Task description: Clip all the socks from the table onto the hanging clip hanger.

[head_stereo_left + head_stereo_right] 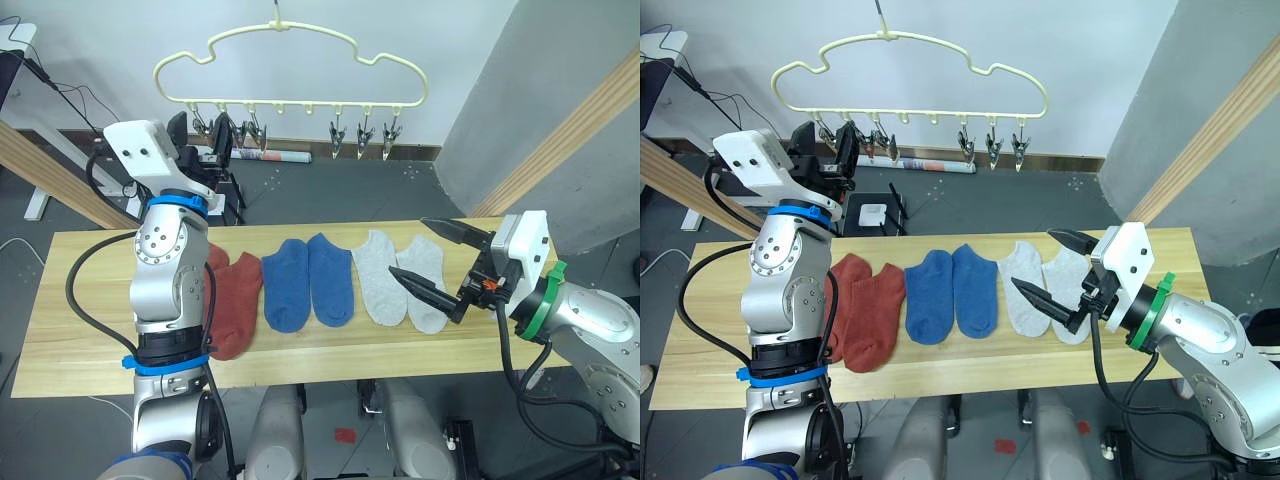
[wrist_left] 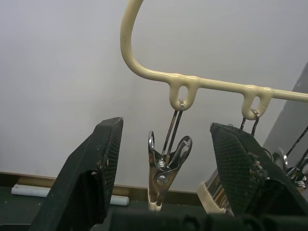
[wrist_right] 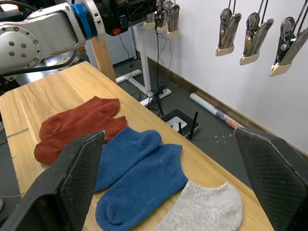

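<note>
Six socks are lying flat in a row on the light-wood table (image 1: 80, 330): rust-red pair (image 1: 236, 300) at the robot's left, royal blue pair (image 1: 308, 282) in the middle, light grey pair (image 1: 400, 277) at the right. Each pair is lying side by side with edges touching or nearly so.

The pale yellow clip hanger (image 1: 290, 70) is hanging behind the table, its metal clips dangling from the straight bar, none of them gripping a sock.

The left gripper (image 2: 166, 168) is raised at the hanger's left end, fingers spread wide on either side of one metal clip (image 2: 166, 171), not touching it.

The right gripper (image 1: 438, 260) is hovering over the table's right part, just beside the grey pair, fingers spread wide and empty, pointing toward the socks.
</note>
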Tool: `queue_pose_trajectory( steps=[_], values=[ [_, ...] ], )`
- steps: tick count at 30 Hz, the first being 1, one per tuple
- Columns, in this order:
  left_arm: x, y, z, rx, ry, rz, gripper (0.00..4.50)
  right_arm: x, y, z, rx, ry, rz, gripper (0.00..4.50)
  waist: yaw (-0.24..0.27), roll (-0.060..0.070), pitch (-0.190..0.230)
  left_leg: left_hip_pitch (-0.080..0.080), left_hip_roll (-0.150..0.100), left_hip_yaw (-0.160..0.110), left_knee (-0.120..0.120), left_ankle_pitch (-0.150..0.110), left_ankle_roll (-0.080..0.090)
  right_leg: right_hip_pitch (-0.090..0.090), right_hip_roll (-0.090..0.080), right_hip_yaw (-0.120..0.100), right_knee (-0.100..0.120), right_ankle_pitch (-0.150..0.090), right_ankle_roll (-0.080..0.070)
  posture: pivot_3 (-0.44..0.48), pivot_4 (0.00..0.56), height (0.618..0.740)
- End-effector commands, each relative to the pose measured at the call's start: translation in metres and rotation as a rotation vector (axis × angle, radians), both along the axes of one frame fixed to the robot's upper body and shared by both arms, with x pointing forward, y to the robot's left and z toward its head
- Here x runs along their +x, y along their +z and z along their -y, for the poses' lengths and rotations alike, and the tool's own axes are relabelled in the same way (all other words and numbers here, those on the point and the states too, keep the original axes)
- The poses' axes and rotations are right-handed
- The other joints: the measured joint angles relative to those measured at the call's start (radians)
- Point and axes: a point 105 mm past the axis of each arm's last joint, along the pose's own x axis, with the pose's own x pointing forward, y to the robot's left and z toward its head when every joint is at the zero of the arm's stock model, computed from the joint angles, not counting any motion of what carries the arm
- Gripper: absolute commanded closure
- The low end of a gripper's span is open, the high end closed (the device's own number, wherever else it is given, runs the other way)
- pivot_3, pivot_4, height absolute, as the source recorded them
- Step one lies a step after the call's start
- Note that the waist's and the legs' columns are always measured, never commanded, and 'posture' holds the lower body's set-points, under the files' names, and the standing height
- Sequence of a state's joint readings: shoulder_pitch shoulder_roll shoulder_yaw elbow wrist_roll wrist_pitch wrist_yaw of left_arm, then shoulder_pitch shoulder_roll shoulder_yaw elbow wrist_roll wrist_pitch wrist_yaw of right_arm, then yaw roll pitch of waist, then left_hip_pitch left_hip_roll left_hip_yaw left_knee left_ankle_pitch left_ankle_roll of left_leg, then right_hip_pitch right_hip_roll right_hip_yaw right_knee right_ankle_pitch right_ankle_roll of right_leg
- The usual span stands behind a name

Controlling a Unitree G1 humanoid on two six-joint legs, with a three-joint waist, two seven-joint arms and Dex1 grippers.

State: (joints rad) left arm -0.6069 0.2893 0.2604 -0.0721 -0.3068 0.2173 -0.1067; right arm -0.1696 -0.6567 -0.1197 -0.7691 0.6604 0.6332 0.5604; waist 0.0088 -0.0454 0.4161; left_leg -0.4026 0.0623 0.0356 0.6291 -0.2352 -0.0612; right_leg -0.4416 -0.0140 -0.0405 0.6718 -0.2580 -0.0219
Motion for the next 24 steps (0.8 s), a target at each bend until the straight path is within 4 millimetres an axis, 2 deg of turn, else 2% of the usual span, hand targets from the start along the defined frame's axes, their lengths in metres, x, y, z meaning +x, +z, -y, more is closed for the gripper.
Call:
queue_pose_trajectory(
  steps=[1,7,8,24],
  values=[
    [-0.0092,0.0113,0.0011,0.023,0.015,0.05,1.94,-0.0062,0.0071,-0.0023,0.003,0.016,0.036,0.0,0.0,0.0,0.0,0.0,0.0,0.0,0.0,0.0,0.0,0.0,0.0,0.0,0.0,0.0,0.0,-0.057,0.468,0.74],
    [-0.0086,0.0107,0.0029,0.035,0.017,0.045,3.64,-0.0055,0.0079,-0.0024,0.006,0.013,0.039,0.0,-0.001,0.0,0.0,-0.001,0.0,0.0,0.0,0.0,0.0,0.0,0.0,0.0,-0.001,0.0,0.0,-0.056,0.469,0.74],
    [-0.009,0.0113,0.0036,0.038,0.017,0.049,3.79,-0.0056,0.0081,-0.0022,0.007,0.012,0.04,0.0,-0.001,0.0,0.0,-0.001,0.0,0.0,0.0,0.0,0.0,0.0,0.0,0.0,-0.002,0.0,0.0,-0.056,0.469,0.74],
    [-0.0147,0.0188,0.005,0.092,0.021,0.075,3.87,-0.0076,0.0051,-0.0021,0.008,0.004,0.036,0.0,-0.001,0.0,0.0,-0.007,0.0,-0.002,-0.001,0.0,0.0,-0.001,0.0,-0.003,-0.01,0.003,0.005,-0.051,0.464,0.74]
  ],
)
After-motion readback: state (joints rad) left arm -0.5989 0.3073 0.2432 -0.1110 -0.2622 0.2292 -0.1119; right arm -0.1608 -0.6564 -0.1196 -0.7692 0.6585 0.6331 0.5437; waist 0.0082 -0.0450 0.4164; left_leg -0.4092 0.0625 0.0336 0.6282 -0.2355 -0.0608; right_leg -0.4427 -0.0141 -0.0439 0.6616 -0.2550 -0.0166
